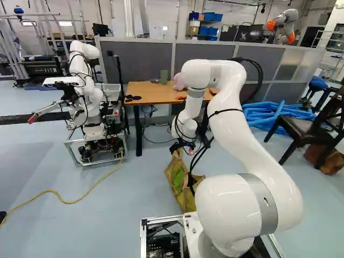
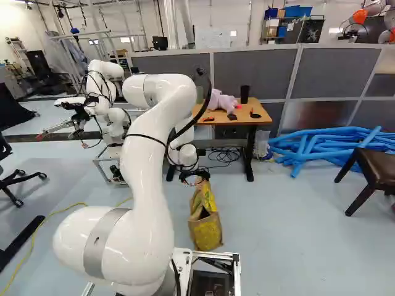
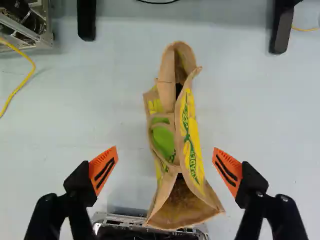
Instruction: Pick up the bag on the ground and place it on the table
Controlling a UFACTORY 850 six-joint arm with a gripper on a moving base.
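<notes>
My gripper (image 2: 196,177) hangs over the tan and yellow bag (image 2: 205,229); how much height separates them is hard to tell. In the wrist view the gripper (image 3: 165,152) is open, its orange pads wide apart. The bag (image 3: 189,142) lies beneath, between the two finger lines, touching neither pad, with its mouth agape, handle loops on top and something bright green at its side. It rests on the floor close ahead of the base. The wooden table (image 1: 153,97) stands beyond it, holding a pink plush toy (image 2: 222,100) and small items.
Another robot (image 1: 88,107) stands left of the table, and a further one (image 1: 287,24) is behind the partition (image 2: 253,71). Blue tubes (image 2: 321,145) lie right of the table, near a dark chair (image 2: 376,169). A yellow cable (image 1: 70,201) crosses the floor at the left.
</notes>
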